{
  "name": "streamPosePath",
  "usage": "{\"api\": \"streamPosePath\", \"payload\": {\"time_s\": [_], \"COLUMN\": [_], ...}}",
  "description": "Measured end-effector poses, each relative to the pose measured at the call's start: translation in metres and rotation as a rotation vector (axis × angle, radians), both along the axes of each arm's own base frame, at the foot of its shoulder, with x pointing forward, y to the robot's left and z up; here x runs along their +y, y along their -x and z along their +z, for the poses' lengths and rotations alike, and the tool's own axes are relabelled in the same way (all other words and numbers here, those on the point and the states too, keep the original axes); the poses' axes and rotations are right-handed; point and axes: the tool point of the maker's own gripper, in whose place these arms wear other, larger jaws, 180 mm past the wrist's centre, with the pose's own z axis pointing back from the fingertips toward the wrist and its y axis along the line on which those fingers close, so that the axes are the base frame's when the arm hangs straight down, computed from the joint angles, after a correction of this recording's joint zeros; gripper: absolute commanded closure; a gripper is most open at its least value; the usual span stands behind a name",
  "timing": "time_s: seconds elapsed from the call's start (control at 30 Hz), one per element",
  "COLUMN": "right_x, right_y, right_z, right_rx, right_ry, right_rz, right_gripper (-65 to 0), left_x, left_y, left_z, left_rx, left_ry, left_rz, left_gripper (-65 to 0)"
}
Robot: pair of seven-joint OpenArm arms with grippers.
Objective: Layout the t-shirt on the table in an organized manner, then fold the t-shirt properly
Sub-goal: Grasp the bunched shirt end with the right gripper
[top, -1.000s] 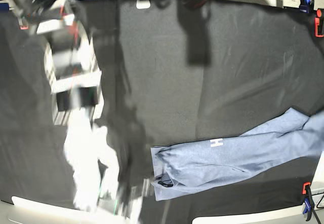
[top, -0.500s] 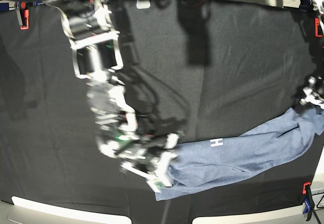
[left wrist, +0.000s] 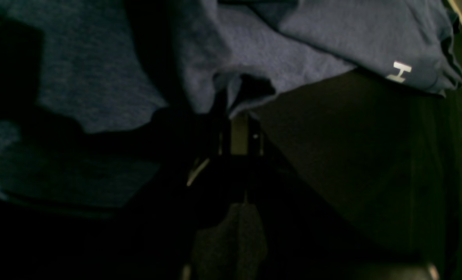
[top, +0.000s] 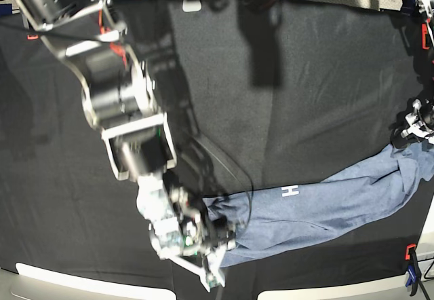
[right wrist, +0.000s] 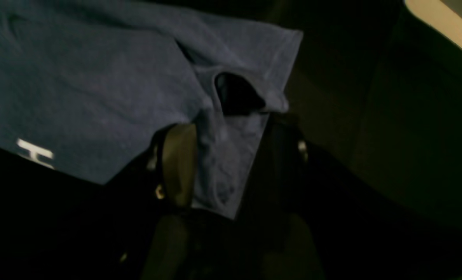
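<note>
The light blue-grey t-shirt (top: 325, 205) lies bunched in a long strip across the table's (top: 305, 76) front right, with a white "H" showing. My right gripper (top: 218, 242) is down at the shirt's left end. In the right wrist view it (right wrist: 231, 163) stands open, and a corner of the t-shirt (right wrist: 219, 155) lies between its fingers (right wrist: 178, 167). My left gripper (top: 409, 132) is at the shirt's right end by the table's right edge. In the left wrist view it (left wrist: 234, 116) is shut on a fold of the t-shirt (left wrist: 293, 42).
The table is wrinkled black cloth. An orange clamp (top: 426, 32) grips its far right corner and an orange and blue clamp (top: 411, 263) its near right corner. The right arm's bulky links (top: 122, 103) hang over the left half. A pale edge (top: 325, 292) runs along the front.
The right arm has swung in from the left and come down at the shirt's left end, and its jaws have come apart. The left gripper has come into view at the shirt's right end.
</note>
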Motion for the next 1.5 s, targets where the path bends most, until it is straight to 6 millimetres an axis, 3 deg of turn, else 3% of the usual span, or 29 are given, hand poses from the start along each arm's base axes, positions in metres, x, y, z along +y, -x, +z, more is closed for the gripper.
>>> {"api": "streamPosePath", "payload": {"time_s": [0.2, 0.37, 0.5, 0.63, 0.87, 1.07, 1.2, 1.33, 1.37, 1.5], "right_x": [-0.01, -0.01, -0.01, -0.014, -0.016, -0.009, -0.005, 0.005, 0.003, 0.004], "right_y": [0.028, 0.031, 0.041, 0.048, 0.032, 0.01, 0.011, 0.015, 0.015, 0.019], "right_z": [-0.055, -0.059, -0.072, -0.081, -0.062, 0.002, 0.042, 0.069, 0.067, 0.034], "right_rx": [0.161, 0.172, 0.197, 0.213, 0.088, -0.018, -0.077, -0.081, -0.076, -0.042], "right_ry": [0.016, 0.015, 0.016, 0.052, 0.182, 0.201, 0.22, 0.101, 0.099, 0.033], "right_rz": [-0.024, -0.026, -0.031, -0.023, 0.034, 0.032, 0.089, 0.121, 0.118, 0.116], "right_gripper": [-30.6, -28.9, -17.6, 0.0, 0.0, 0.0, 0.0, 0.0, -1.7, -28.7], "left_x": [0.0, 0.0, 0.0, 0.0, 0.001, 0.001, 0.001, 0.001, 0.001, -0.001], "left_y": [0.0, 0.0, 0.0, 0.0, -0.001, -0.001, -0.002, -0.003, -0.003, 0.001], "left_z": [0.0, 0.0, 0.0, 0.0, 0.001, 0.001, 0.002, 0.003, 0.003, -0.001], "left_rx": [0.0, 0.0, 0.0, 0.0, -0.011, -0.01, -0.012, -0.016, -0.016, 0.011], "left_ry": [0.0, 0.0, 0.0, 0.0, 0.0, -0.001, -0.002, 0.0, 0.0, 0.001], "left_rz": [0.0, 0.0, 0.0, 0.0, 0.007, 0.008, 0.008, 0.009, 0.009, -0.008], "left_gripper": [0.0, 0.0, 0.0, 0.0, 0.0, 0.0, 0.0, 0.0, 0.0, 0.0]}}
